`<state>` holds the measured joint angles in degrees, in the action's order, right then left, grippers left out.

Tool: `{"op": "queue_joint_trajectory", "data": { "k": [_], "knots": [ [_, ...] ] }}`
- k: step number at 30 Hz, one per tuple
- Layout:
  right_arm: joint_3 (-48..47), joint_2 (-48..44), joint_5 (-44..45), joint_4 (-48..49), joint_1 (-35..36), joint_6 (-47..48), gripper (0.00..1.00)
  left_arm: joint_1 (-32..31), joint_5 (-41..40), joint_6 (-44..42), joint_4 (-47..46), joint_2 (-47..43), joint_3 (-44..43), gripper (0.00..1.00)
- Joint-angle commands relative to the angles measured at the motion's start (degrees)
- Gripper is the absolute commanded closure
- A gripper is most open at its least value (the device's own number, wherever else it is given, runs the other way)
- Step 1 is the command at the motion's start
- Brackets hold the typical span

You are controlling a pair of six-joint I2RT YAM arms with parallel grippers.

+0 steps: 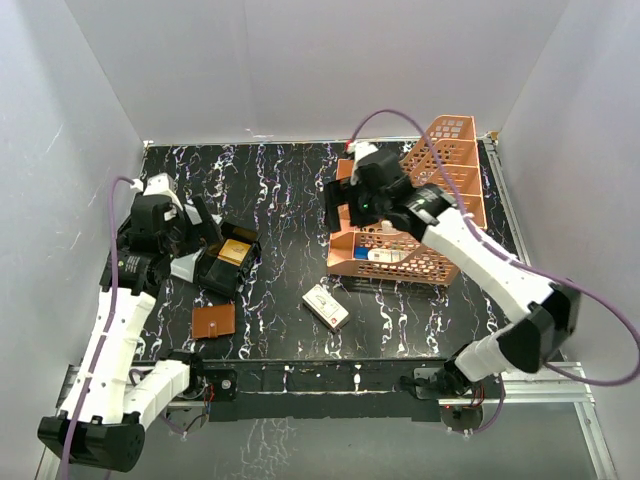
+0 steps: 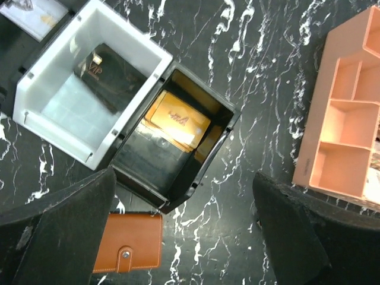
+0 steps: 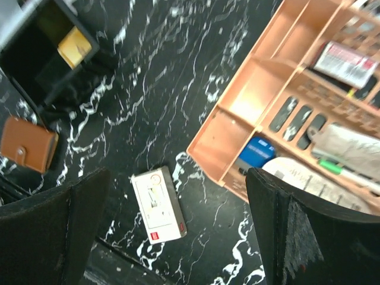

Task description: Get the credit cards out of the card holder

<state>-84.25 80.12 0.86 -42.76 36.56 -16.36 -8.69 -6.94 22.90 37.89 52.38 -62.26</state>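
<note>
Left claw [image 2: 185, 202] noted spread wide, nothing held. Card holder [image 2: 127, 243] found closed, clasp tab [image 2: 124, 256] fastened, laid flat on table [image 2: 249, 89] under claw, partly hidden by one finger [image 2: 59, 231]. Right claw [image 3: 176, 178] also spread, nothing gripped; holder well apart, off to one side.

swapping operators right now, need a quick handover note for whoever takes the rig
Left end effector: open, empty, above the black-and-white tray.
Right end effector: open, empty, above the left edge of the orange basket.
Card holder: flat on the table near the left arm's base, closed, clasp tab over its edge. Cards in sight in the black part of the tray.
Done: nothing yet.
Left: grasp the holder, open it, draw the cards out.
</note>
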Motion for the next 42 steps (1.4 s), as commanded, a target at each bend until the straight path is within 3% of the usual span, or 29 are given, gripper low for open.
{"op": "queue_joint_trajectory", "data": {
  "k": [1, 13, 20, 24, 33, 42],
  "knots": [
    [-2.7, 5.4, 1.9, -2.7, 3.3, -4.6, 0.02, 2.1, 4.1, -0.4, -2.3, -3.3, 5.4, 0.01],
    [-1.6, 20.1, 2.9, -1.5, 6.4, -10.5, 0.02, 3.9, 5.0, -1.4, -7.4, -9.1, 18.6, 0.01],
    [-1.4, 24.7, 11.2, -2.4, 6.4, -10.7, 0.02, 4.1, 4.8, -2.8, -9.8, -10.6, 21.0, 0.01],
    [1.0, 24.6, 15.6, -2.7, 4.9, -9.5, 0.02, 4.2, 4.6, -3.6, -9.5, -10.8, 21.0, 0.01],
    [8.3, 18.3, 15.7, -1.0, -1.3, -1.6, 0.02, 4.2, 5.8, -4.3, -10.6, -12.1, 22.0, 0.01],
    [1.1, 15.4, 12.2, -5.6, -2.2, -4.3, 0.02, 4.2, 6.3, -4.4, -11.0, -12.3, 22.4, 0.01]
  ]
}}
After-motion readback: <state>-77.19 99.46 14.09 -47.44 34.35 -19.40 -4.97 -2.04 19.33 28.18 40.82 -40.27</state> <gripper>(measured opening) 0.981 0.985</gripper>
